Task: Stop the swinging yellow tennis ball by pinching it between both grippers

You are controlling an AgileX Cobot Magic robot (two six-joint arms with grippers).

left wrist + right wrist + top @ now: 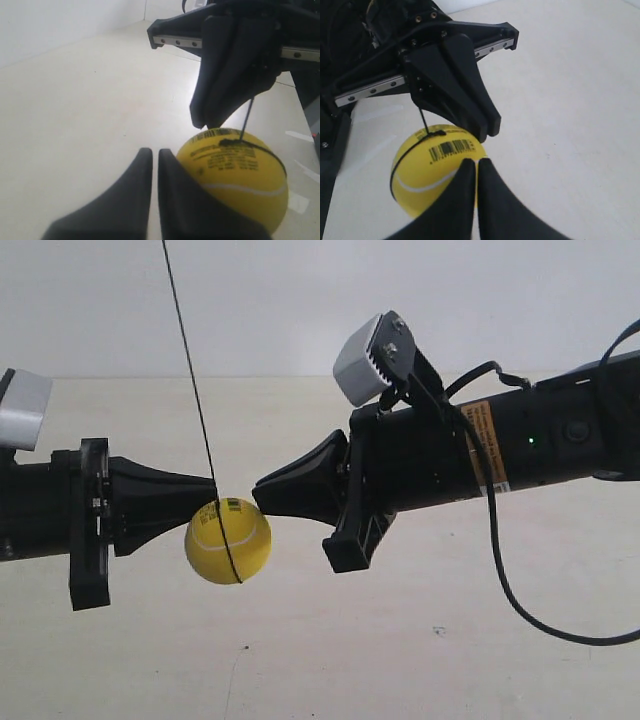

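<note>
Above the pale desk, the arm at the exterior view's right is reaching in tilted slightly downward, the arm at the exterior view's left lying level. The left gripper is pressing its fingers to a thin slit, clasping nothing; the right gripper likewise. Both tips are crowding the yellow tennis ball hanging between them; actual contact is hard to judge. Its string is running out of frame.
</note>
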